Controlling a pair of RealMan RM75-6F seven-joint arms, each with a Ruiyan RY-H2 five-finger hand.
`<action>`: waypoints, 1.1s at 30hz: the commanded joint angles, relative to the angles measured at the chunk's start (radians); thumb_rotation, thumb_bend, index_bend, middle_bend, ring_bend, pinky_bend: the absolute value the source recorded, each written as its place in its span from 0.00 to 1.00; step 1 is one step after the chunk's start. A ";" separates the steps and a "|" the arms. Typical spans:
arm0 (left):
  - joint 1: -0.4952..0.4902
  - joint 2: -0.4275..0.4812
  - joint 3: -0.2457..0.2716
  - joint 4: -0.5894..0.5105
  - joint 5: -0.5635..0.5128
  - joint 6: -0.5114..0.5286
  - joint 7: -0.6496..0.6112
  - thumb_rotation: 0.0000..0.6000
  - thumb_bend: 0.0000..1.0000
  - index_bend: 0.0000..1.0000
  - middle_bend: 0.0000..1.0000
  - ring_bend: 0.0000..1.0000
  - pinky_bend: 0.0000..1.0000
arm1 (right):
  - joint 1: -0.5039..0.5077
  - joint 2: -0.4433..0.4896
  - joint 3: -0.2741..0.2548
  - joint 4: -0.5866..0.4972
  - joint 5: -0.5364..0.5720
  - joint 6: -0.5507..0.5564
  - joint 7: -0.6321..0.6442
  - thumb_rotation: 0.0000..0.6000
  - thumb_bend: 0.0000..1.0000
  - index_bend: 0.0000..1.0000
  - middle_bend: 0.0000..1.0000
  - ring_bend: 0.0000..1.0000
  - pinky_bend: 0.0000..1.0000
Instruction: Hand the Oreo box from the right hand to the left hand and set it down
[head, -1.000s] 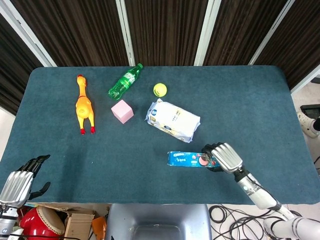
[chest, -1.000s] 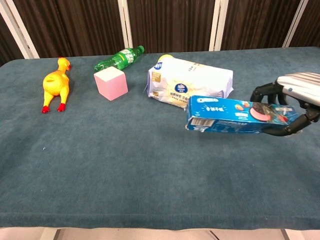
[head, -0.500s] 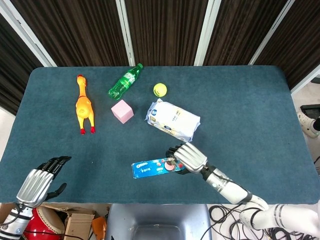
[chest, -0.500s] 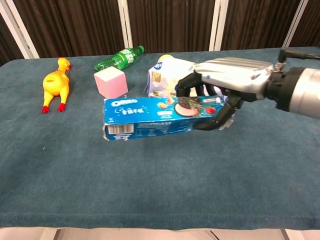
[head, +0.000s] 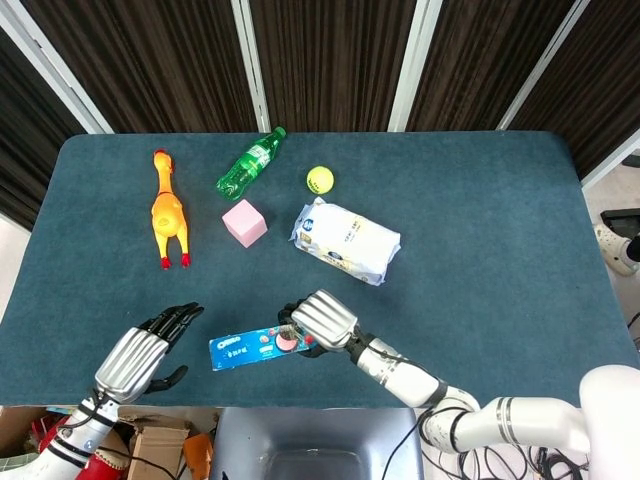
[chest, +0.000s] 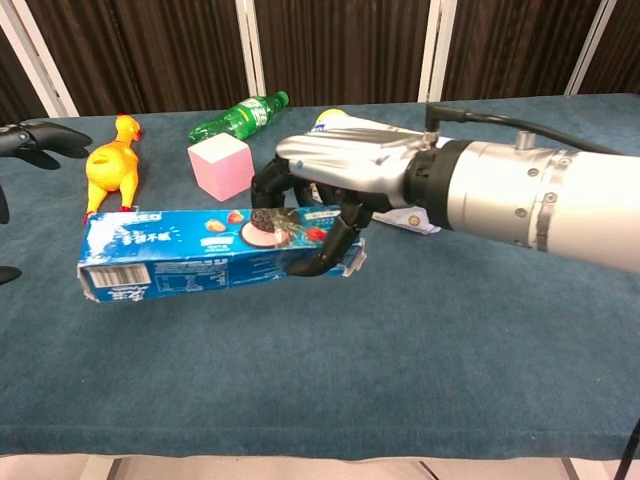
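Observation:
My right hand (head: 320, 321) (chest: 335, 180) grips the right end of the long blue Oreo box (head: 250, 347) (chest: 190, 252) and holds it level above the near edge of the table. My left hand (head: 140, 357) is open, fingers spread, a short way left of the box's free end and apart from it. In the chest view only the left hand's dark fingertips (chest: 45, 139) show at the left border.
On the blue table (head: 480, 220) lie a white snack bag (head: 346, 241), a pink cube (head: 244, 222), a green bottle (head: 250, 163), a tennis ball (head: 320, 179) and a yellow rubber chicken (head: 168, 211), all in the far half.
My right hand has carried the Oreo box leftward along the near edge. My left hand has moved right toward the box's free end.

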 joint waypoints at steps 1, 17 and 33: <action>-0.019 -0.004 0.010 -0.026 -0.001 -0.032 0.021 1.00 0.29 0.00 0.08 0.12 0.41 | 0.020 -0.028 0.007 0.006 0.028 0.011 -0.036 1.00 0.44 0.63 0.48 0.58 0.63; -0.099 -0.134 -0.010 -0.011 -0.076 -0.126 -0.015 1.00 0.29 0.10 0.21 0.22 0.45 | 0.045 -0.061 -0.001 0.021 0.040 0.056 -0.019 1.00 0.44 0.63 0.48 0.59 0.63; -0.065 -0.298 -0.045 0.112 -0.065 0.041 0.092 1.00 0.30 0.56 0.73 0.70 0.78 | 0.045 -0.038 -0.019 0.014 0.008 0.077 0.032 1.00 0.44 0.63 0.48 0.59 0.63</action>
